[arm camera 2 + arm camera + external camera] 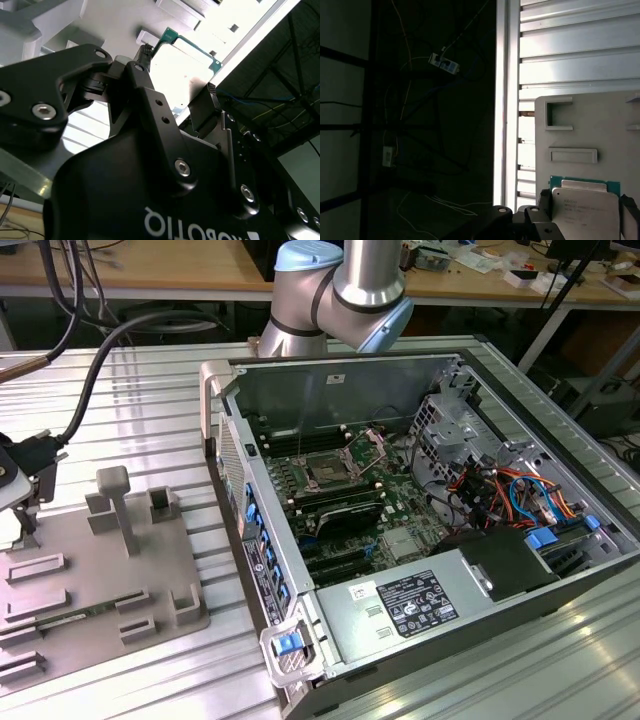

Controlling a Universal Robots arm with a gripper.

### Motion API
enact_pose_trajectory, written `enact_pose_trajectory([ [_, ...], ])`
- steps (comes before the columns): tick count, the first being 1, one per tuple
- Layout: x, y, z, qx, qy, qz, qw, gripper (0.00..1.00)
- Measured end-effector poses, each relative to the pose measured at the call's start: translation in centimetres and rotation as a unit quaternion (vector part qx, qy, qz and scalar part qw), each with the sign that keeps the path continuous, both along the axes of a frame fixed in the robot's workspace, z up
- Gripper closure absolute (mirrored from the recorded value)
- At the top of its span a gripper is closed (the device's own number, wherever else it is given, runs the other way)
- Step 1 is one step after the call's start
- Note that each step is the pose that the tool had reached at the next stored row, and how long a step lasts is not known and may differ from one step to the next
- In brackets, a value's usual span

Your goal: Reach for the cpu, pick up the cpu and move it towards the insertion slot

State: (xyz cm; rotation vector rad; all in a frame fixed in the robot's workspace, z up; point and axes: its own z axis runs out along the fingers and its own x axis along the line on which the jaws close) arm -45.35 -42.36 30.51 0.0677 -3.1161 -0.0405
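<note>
Black fingers (pixel 150 100) of the gripper (pixel 177 75) stand on two opposite sides of the cpu (pixel 585 210). In both wrist views they lie against its edges with no gap that I can see, so the gripper is clamped on the cpu. The cpu shows a pale silvery top and a thin green border. It is over the grey tray (pixel 590 125), close to one edge of the tray; it is lifted off the tray, though how far I cannot tell. Low raised frames (pixel 559 128) of the tray are near the cpu, on the grey surface. Past the tray's edge lies the ribbed metal worktop (pixel 580 50), and past the worktop's edge a dark floor (pixel 420 150) with thin wires.

In the exterior view the white-and-black head of the gripper is at the tray's edge on the exterior view's left, and a thick black cable (pixel 95 375) runs from it over the worktop. The arm (pixel 345 290) rises at the worktop's far edge, behind the open computer case (pixel 330 380). The case lies just beside the tray, on the exterior view's right. The insertion slot (pixel 328 472) is inside the case on the green board (pixel 395 525), with a dark centre and a silver frame, well apart from the cpu.
</note>
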Motion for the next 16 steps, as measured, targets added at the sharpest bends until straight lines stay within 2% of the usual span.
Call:
enact_pose_trajectory([
  [16, 0.00, 0.00, 0.49, 0.0000, 0.0000, 0.000, 1.00000, 0.45],
])
